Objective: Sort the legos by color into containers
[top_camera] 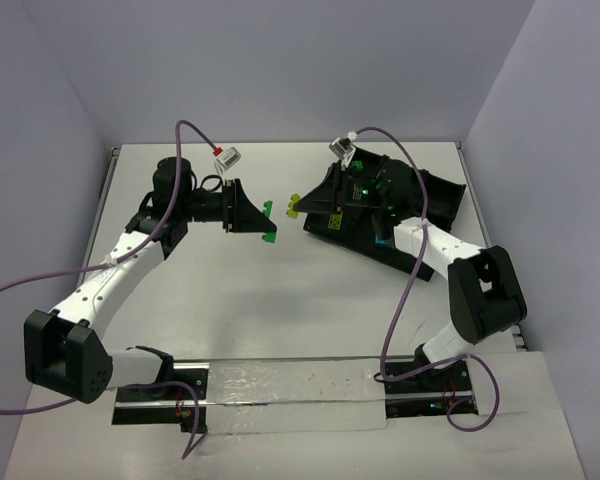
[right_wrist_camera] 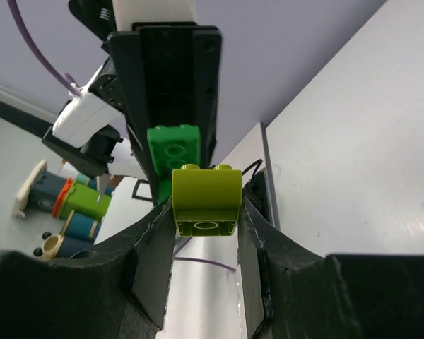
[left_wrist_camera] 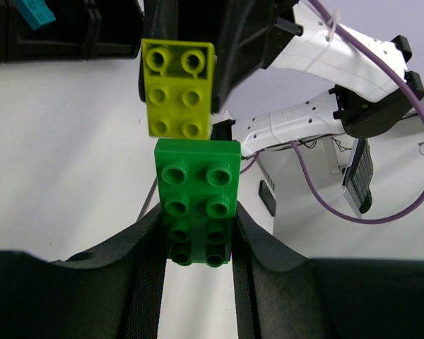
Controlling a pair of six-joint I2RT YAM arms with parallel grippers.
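Note:
Above the middle of the table, my left gripper [top_camera: 265, 222] is shut on a green lego [top_camera: 269, 222] that sticks out toward the right arm. Facing it, my right gripper [top_camera: 300, 210] is shut on a yellow lego [top_camera: 293, 207]. A small gap separates the two bricks. In the left wrist view the green lego [left_wrist_camera: 198, 201] sits between my fingers [left_wrist_camera: 145, 268], studs toward the camera, with the yellow lego [left_wrist_camera: 178, 88] just beyond. The right wrist view shows the yellow lego [right_wrist_camera: 206, 200] clamped, the green lego [right_wrist_camera: 173, 150] behind it. The black tray of containers [top_camera: 442, 195] lies at the back right, partly hidden by the right arm.
A cyan lego [left_wrist_camera: 34, 12] lies in a tray compartment in the left wrist view. Purple cables [top_camera: 400, 300] loop over both arms. A shiny strip [top_camera: 280, 385] runs along the near edge between the arm bases. Walls close the table at the back and sides.

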